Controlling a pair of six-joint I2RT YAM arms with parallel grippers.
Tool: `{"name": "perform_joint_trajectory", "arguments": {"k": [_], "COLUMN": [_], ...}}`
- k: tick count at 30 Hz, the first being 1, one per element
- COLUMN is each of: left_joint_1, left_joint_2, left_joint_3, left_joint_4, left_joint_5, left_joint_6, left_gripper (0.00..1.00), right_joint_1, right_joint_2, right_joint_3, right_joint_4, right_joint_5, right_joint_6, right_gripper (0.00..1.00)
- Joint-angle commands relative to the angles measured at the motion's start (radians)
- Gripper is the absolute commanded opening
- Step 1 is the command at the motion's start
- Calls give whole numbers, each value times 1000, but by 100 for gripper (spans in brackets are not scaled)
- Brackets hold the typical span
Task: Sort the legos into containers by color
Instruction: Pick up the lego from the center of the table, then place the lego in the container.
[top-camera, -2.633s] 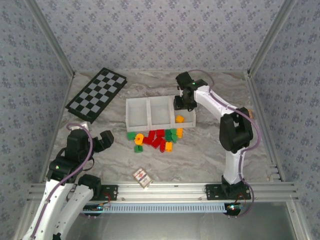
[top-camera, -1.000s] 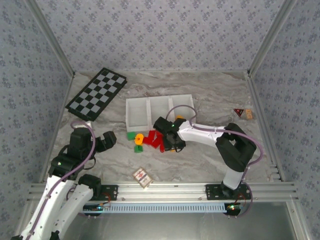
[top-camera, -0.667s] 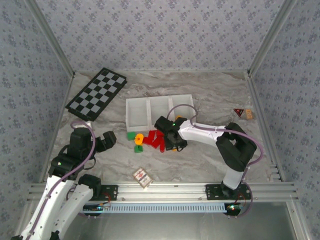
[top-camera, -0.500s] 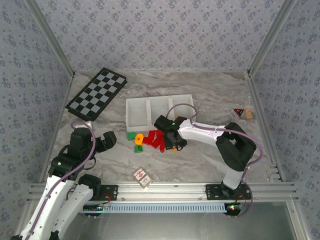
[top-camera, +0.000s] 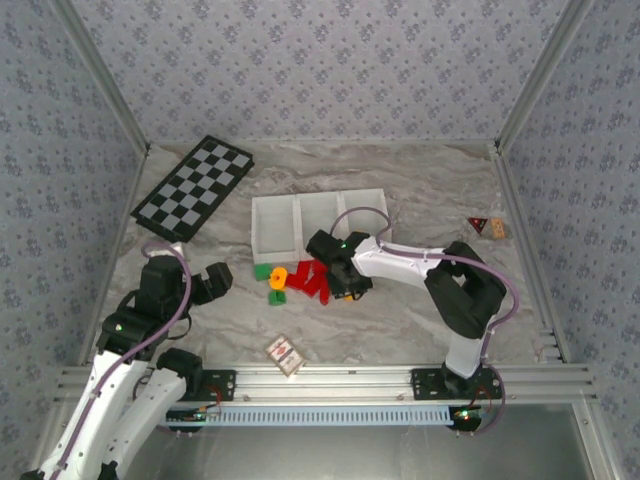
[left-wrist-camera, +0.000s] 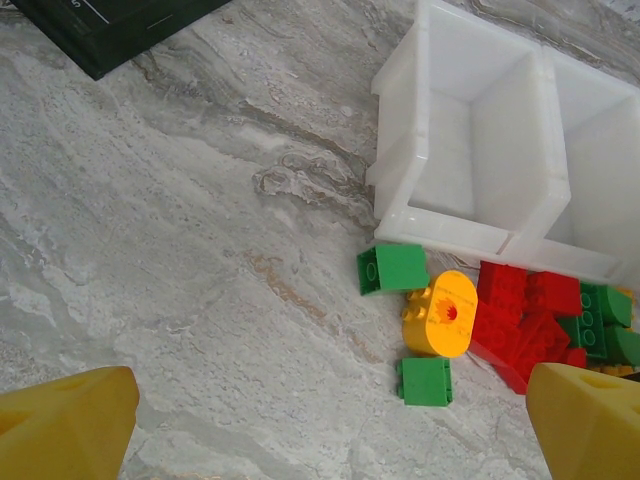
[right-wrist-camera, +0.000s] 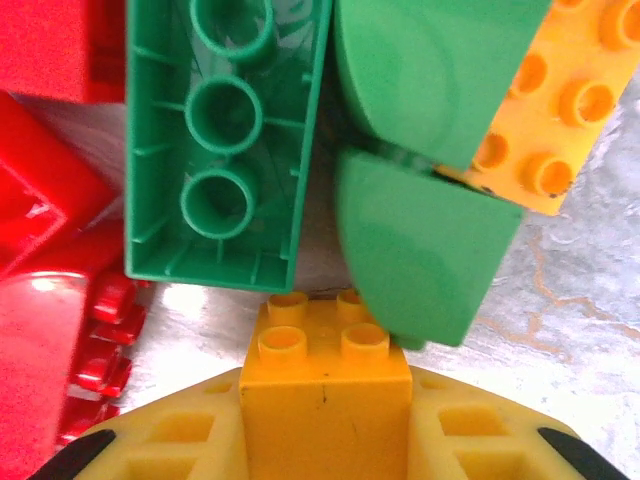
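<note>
Legos (top-camera: 300, 280) heaped mid-table, just in front of the white three-compartment tray (top-camera: 257, 228).
The right gripper (top-camera: 345, 285) sits in the pile, clamped on an orange brick (right-wrist-camera: 325, 385); the left gripper (left-wrist-camera: 325, 425) hangs spread wide near the table's (top-camera: 400, 320) left edge.

The legos (top-camera: 312, 281) are red, green, orange-yellow — tray (top-camera: 274, 226) white, checkerboard (top-camera: 193, 189) black-and-grey.

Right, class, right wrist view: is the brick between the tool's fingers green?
No, the brick held in the right tool is orange-yellow; green bricks lie beyond.
</note>
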Motion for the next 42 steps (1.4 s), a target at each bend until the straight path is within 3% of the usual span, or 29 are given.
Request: {"name": "perform_joint_trajectory", "arguments": {"k": [1, 8, 13, 24, 33, 42], "left_joint_1": [-11, -10, -10, -10, -10, -6], "left_joint_2": [-17, -16, -19, -11, 18, 32], "left_joint_3": [36, 81, 86, 56, 39, 20], "left_joint_4": [-37, -85, -78, -17, 23, 66], "left_joint_5": [8, 46, 91, 199, 277, 313], "left_joint_6": [4, 25, 63, 112, 136, 149], "left_gripper": [100, 100, 100, 100, 100, 100], "right_joint_1": [-2, -27, -134, -363, -415, -427], "right_joint_2": [-21, -118, -127, 159, 298, 290], "right_joint_3": [58, 152, 242, 542, 649, 642], "right_joint_4": [-47, -111, -120, -135, -127, -113], "right_joint_5": [22, 35, 39, -18, -77, -107], "right_joint_6": [-1, -86, -173, -336, -345, -335], "right_gripper": [28, 27, 27, 26, 27, 39]}}
